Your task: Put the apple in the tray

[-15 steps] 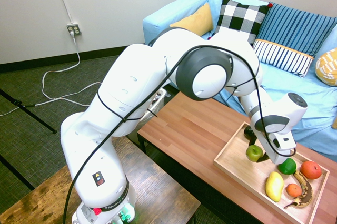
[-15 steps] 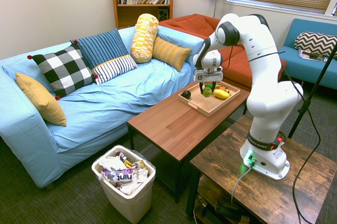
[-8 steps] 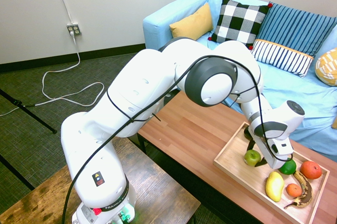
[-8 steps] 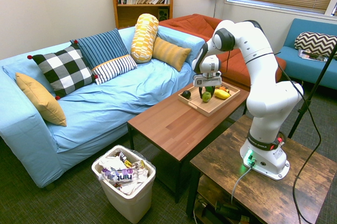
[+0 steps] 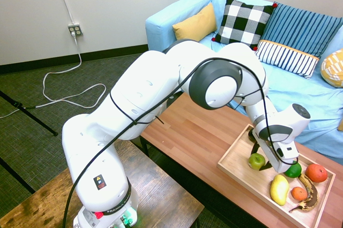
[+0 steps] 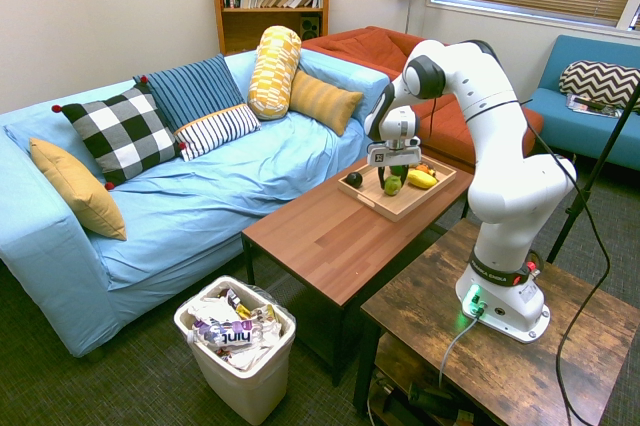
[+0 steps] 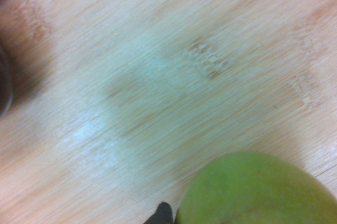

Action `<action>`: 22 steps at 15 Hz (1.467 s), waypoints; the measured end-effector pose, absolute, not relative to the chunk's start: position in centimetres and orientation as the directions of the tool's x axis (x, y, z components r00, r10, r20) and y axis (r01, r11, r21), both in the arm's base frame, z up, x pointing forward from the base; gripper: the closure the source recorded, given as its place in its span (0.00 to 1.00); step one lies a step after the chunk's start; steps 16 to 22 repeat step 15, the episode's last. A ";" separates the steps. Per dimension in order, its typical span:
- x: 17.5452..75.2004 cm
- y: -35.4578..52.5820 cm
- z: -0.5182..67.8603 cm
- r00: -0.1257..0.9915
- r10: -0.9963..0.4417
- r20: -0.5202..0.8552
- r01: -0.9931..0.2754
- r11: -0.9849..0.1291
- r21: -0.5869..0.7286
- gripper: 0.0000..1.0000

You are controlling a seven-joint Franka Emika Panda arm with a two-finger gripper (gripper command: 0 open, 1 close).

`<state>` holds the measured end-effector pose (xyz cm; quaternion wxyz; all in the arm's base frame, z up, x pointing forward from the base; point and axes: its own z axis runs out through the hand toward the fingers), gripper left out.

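The yellow-green apple point(image 5: 256, 160) is down inside the light-wood tray point(image 5: 231, 167), near its left end, at or just above the floor. My gripper point(image 5: 262, 162) reaches down from the right and is shut on the apple. From the other side, the apple point(image 6: 392, 186) sits under the gripper point(image 6: 392, 180) within the tray point(image 6: 394, 210). In the wrist view the apple point(image 7: 258, 192) rises from the lower edge, with the tray's pale wood floor point(image 7: 158, 66) very close behind it.
The tray also holds a dark green lime point(image 5: 292, 170), a red-orange fruit point(image 5: 316, 172), a yellow fruit point(image 5: 279, 189), a small orange point(image 5: 298, 193) and a brown banana point(image 5: 311, 196). A dark avocado-like fruit point(image 5: 252, 135) lies by the tray's far rim. Beyond the coffee table point(image 5: 193, 131) stands a blue sofa point(image 5: 300, 89).
The gripper came down a little with the apple, closer to the tray's floor, then held almost still over the last half second.
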<state>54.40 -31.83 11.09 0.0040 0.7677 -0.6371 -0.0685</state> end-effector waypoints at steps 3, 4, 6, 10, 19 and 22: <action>54.2 -32.1 11.1 0.178 -0.978 -0.106 -0.979 -0.187 0.086 0.00; 54.2 -32.2 11.2 0.177 -0.978 -0.108 -0.979 -0.186 0.082 0.00; 54.5 -32.2 11.8 0.178 -0.978 -0.107 -0.980 -0.185 0.067 0.00; 55.1 -32.7 16.5 0.181 -0.980 -0.080 -0.983 -0.182 0.008 0.00; 53.0 -32.5 22.2 0.170 -0.984 -0.063 -0.985 -0.168 -0.034 0.00; 53.0 -32.5 22.2 0.170 -0.984 -0.063 -0.985 -0.168 -0.034 0.00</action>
